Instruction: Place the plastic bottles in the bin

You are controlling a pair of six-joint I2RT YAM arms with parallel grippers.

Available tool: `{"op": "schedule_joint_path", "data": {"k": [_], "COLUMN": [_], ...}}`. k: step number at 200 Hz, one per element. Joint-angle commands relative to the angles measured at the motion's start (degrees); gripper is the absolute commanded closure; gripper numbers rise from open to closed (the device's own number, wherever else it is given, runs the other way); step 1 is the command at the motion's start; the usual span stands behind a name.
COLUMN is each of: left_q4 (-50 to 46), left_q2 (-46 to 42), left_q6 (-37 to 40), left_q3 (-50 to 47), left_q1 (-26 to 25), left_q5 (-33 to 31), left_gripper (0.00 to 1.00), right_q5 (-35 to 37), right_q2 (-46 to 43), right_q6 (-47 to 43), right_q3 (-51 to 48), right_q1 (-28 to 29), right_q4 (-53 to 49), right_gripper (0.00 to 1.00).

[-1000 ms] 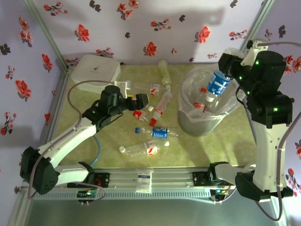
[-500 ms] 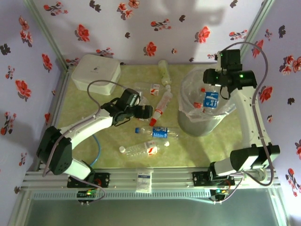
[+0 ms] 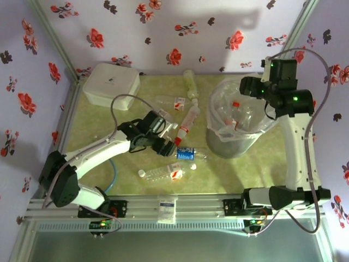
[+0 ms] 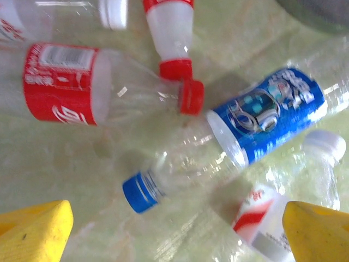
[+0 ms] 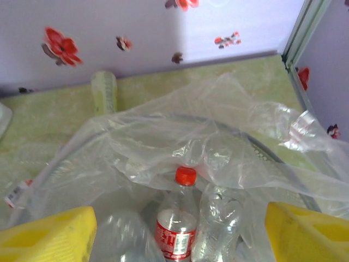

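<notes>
Your left gripper (image 4: 174, 233) is wide open and empty. The blue-label bottle (image 4: 262, 114) lies slanted ahead of its jaws and seems to touch a red-cap bottle (image 4: 65, 84), so closing may pinch both. Your right gripper (image 5: 177, 232), open and empty, hangs over the bin (image 3: 221, 146).

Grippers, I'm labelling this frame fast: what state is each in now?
Left gripper: open, holding nothing.
Right gripper: open, holding nothing, above the bin.
</notes>
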Motion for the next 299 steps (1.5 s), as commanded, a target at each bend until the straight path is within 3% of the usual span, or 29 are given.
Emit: {"op": "schedule_joint_path", "data": {"k": [1, 41, 91, 188, 222, 260, 299], "left_q4": [-5.28, -7.23, -7.77, -9.87, -10.54, -13.48, -15.21], "left_q2": [-2.02, -0.49, 1.45, 13.00, 13.50, 12.17, 10.54], "left_q6": [3.27, 4.62, 8.50, 11.80, 12.01, 12.84, 14.55], "left_q3": [-1.07, -2.25, -2.91, -1.51, -0.03, 3.11, 6.14], "left_q1": [-2.00, -5.19, -11.59, -13.60, -13.60, -13.60, -13.60], "left_q5": [0.90, 1.30, 3.94, 4.61, 4.32, 5.95, 6.38], "left_gripper": [0.00, 0.00, 0.00, 0.00, 0.20, 0.36, 0.41], "right_q5": [-2.64, -8.67, -8.91, -8.24, -8.14, -8.14, -9.11], "right_q2": [-1.57, -3.92, -5.21, -6.77, -7.55, -8.44, -8.84], "right_q6": [2.72, 5.84, 6.63, 6.67, 6.42, 6.60, 6.72], "right_q3": [1.11, -1.85, -4.12, -6.59, -6.37, -5.86, -5.19], "right_q1": [-0.27, -0.25, -0.23, -0.28, -0.23, -0.31, -0.24], "right_q4": [-0.87, 1.58, 2.12, 2.61, 2.23, 2.23, 1.71], "right_gripper": [0.19, 0.18, 0.19, 0.18, 0.19, 0.19, 0.18]}}
